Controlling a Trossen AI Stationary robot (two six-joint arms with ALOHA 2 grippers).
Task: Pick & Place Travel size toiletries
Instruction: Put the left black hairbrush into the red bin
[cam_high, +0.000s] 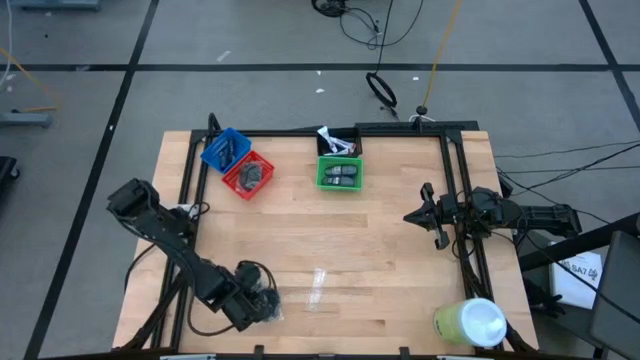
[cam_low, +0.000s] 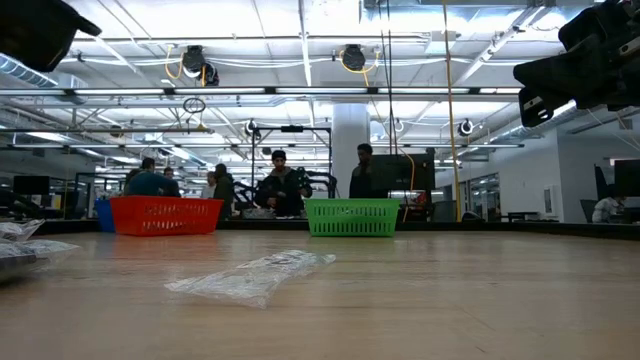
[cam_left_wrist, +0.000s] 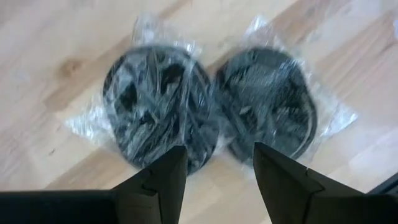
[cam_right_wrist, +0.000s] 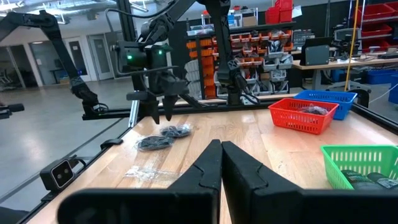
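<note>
Two dark grey round discs, the left one (cam_left_wrist: 158, 102) and the right one (cam_left_wrist: 267, 102), lie flat side by side on the wooden table near its front left corner, each wrapped in clear plastic. My left gripper (cam_left_wrist: 217, 177) hangs open just above them, pointing down, with its fingers over the discs' near edges; the right wrist view also shows this gripper (cam_right_wrist: 160, 115) above the discs (cam_right_wrist: 165, 137). My right gripper (cam_right_wrist: 221, 158) waits shut and level at the table's right side, with nothing in it.
A clear wrapper scrap (cam_high: 318, 286) lies right of the discs. Blue (cam_high: 225, 150), red (cam_high: 248, 176) and green (cam_high: 340, 173) baskets stand at the back, with a black bin (cam_high: 340, 143) of white tubes. A yellow-green cylinder (cam_high: 470, 323) stands front right. People stand beyond the table.
</note>
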